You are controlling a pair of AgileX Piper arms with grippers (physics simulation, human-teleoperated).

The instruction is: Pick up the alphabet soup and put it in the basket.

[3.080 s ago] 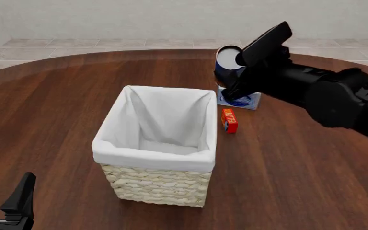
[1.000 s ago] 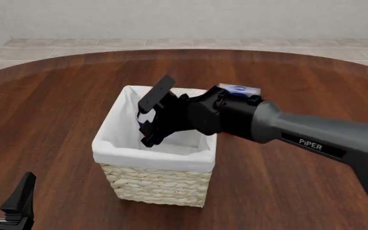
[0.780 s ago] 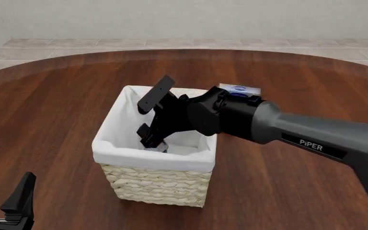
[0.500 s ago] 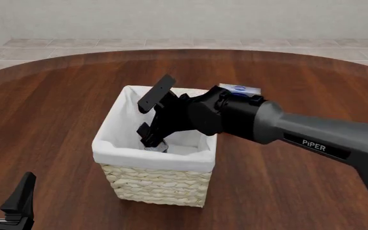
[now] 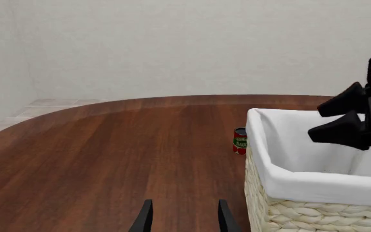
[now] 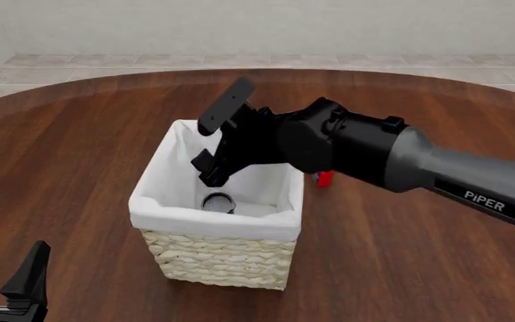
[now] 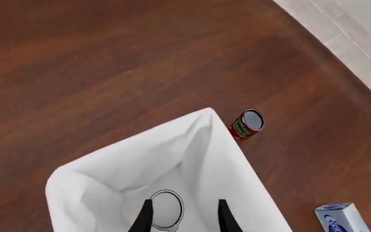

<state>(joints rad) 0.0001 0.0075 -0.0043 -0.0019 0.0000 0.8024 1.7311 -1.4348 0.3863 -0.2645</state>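
One alphabet soup (image 6: 217,201) stands inside the basket (image 6: 208,225).

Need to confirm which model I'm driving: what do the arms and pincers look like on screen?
The right arm is a thick rounded tube, dark grey to black, with white "PiPER" lettering near its base. Its right pincer has flat black finger plates. The left pincer shows matching black fingers. No cables or sleeves are visible.

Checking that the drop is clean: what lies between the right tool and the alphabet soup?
Nothing. In the front view the right tool hangs open above the alphabet soup, which sits on the basket floor; only bare white lining shows between them.
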